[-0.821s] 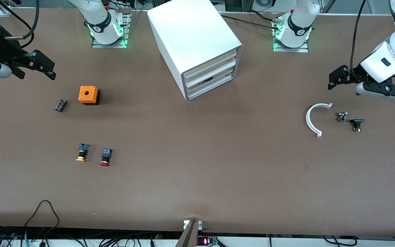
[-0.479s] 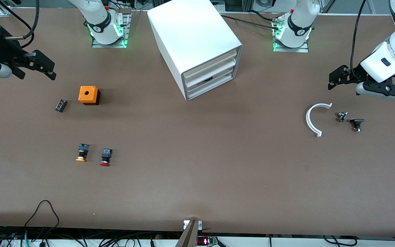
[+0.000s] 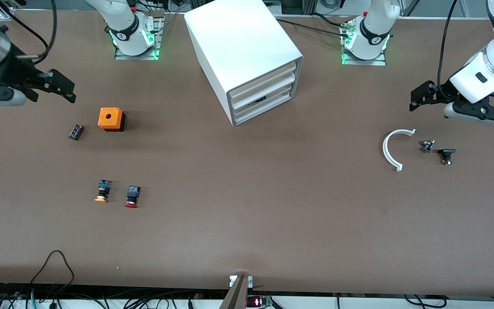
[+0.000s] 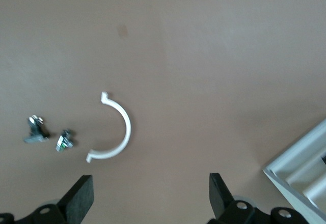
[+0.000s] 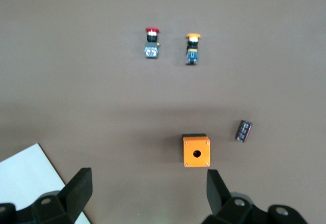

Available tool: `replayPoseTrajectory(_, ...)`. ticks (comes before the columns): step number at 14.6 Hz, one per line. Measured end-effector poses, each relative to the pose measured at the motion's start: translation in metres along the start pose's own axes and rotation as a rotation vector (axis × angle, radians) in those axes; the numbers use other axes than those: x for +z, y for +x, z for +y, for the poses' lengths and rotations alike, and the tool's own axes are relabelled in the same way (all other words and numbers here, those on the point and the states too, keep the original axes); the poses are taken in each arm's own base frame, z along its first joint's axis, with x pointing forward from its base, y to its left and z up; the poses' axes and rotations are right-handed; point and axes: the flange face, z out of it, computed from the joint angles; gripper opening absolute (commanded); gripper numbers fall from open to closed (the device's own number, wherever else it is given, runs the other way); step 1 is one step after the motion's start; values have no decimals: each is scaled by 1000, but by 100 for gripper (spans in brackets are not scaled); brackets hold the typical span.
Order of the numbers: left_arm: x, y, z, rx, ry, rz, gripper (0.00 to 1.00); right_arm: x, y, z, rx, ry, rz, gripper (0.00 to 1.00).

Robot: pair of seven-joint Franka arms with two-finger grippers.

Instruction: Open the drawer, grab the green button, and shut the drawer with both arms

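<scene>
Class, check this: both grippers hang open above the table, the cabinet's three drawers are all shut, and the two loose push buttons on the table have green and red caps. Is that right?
One detail is wrong. The front view shows the two loose buttons capped yellow-orange and red; no green cap is visible. The rest stands: left gripper and right gripper hang open, and the cabinet's drawers are shut.

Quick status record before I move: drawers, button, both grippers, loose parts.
cabinet: three drawers, all shut
drawer: lowest, closed
green button: not visible
left gripper: open, above table near white arc, toward left arm's end
right gripper: open, above table near orange box, toward right arm's end
buttons in the open: yellow-capped, red-capped, side by side
</scene>
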Motion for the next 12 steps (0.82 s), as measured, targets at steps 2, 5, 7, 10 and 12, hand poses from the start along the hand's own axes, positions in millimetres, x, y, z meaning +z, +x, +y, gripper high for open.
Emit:
replayPoseTrajectory(2, 12, -4, 8, 0, -74, -92, 100, 26, 4, -1, -2, -6, -52, 99)
replayPoseTrajectory(5, 40, 5, 29, 22, -173, -179, 100, 58, 11, -12, -21, -10, -97, 99)
replayPoseTrajectory(7, 63, 17, 53, 45, -253, -219, 100, 74, 22, -19, -31, -6, -92, 99)
replayPoseTrajectory(10, 101, 35, 81, 98, -438, -275, 100, 105, 38, -22, -33, -3, -114, 99)
replayPoseTrajectory(12, 138, 48, 93, 182, -580, -303, 100, 116, 42, -27, -39, -2, -120, 99)
